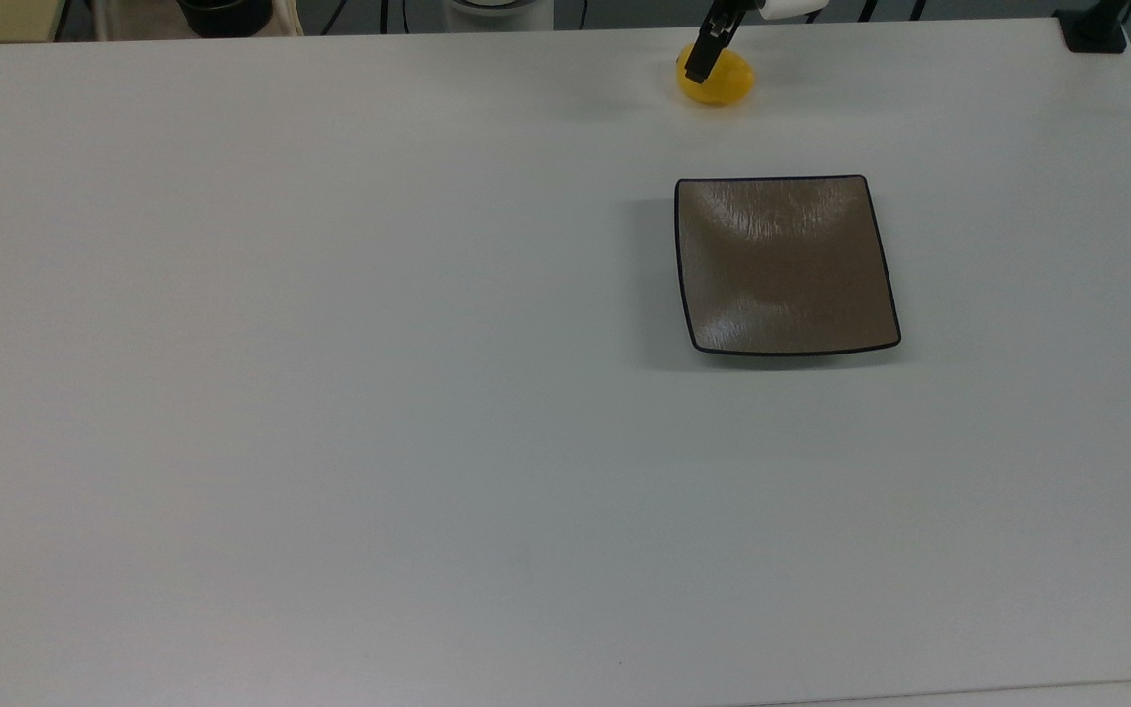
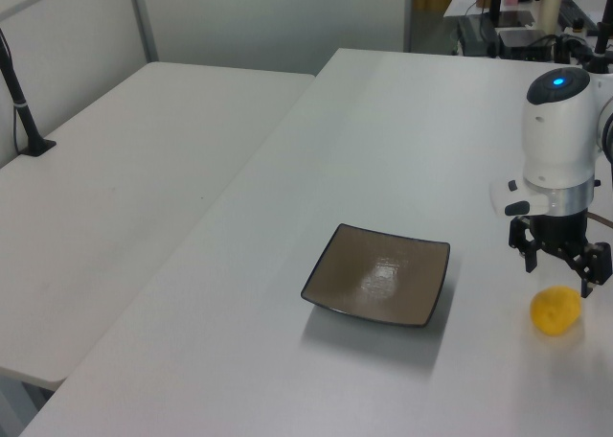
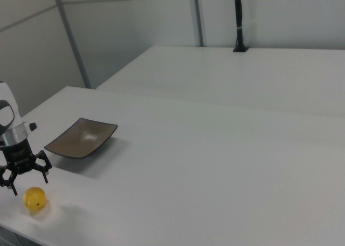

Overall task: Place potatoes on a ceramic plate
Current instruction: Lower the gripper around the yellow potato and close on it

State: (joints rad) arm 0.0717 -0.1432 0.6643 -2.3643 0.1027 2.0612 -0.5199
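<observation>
Gripper (image 2: 561, 276) hangs just above the small bright yellow toy potato (image 2: 556, 310), black fingers spread wide with nothing held. Potato's sitting on the white table (image 1: 330, 393), apart from the bare square brown-grey ceramic plate (image 1: 786, 265).

Glossy streaked ceramic plate (image 1: 787, 265) (matt white table (image 1: 330, 393))
</observation>
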